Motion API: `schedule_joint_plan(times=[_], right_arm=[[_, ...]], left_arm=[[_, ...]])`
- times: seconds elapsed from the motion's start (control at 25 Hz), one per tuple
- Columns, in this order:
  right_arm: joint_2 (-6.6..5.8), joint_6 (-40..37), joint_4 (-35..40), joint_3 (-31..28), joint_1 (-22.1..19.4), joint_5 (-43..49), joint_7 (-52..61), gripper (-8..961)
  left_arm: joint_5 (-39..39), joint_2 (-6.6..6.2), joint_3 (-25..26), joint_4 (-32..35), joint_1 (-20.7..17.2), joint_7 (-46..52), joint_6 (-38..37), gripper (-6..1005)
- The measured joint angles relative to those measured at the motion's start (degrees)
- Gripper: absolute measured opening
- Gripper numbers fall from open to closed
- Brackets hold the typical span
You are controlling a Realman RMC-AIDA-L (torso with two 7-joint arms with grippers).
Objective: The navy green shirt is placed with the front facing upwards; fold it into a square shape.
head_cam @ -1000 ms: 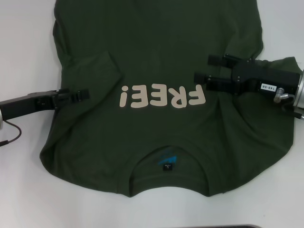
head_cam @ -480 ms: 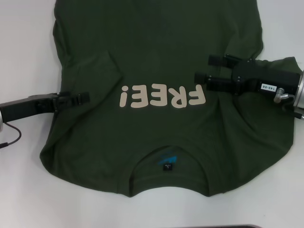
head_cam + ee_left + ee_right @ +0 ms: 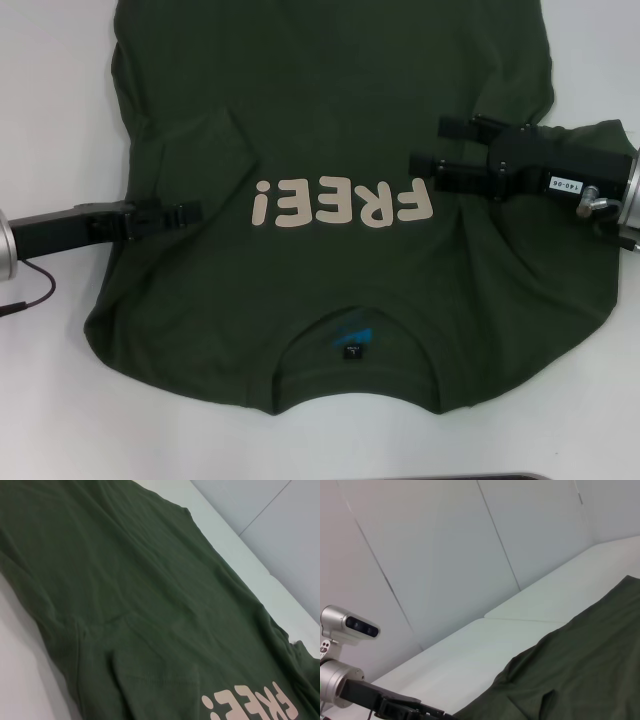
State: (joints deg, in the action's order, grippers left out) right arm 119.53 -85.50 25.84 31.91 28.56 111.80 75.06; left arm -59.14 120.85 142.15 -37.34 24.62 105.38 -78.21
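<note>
The navy green shirt (image 3: 330, 230) lies front-up on the desk (image 3: 50, 100); soft, limp cotton, best pinched at edges. Left gripper (image 3: 190, 213): jaws' state unclear, over its side. Right gripper (image 3: 432, 148): jaws spread, empty.

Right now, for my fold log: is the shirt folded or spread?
Mostly spread: the navy green shirt lies flat, lettering up, though one sleeve looks folded inward.
</note>
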Motion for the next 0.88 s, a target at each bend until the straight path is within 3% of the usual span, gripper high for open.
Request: schedule_joint_plan(times=[0.48,0.88], right_arm=[[0.0,-0.11,0.0,0.0,-0.08,0.0,-0.01,929],[0.0,-0.25,0.0,0.0,-0.26,0.0,0.17,929]], left_arm=[[0.13,-1.34,-0.01,-0.02,-0.11,0.1,1.19,875],[2.78,-1.45,-0.12,-0.02,0.34,0.83,0.71,876]])
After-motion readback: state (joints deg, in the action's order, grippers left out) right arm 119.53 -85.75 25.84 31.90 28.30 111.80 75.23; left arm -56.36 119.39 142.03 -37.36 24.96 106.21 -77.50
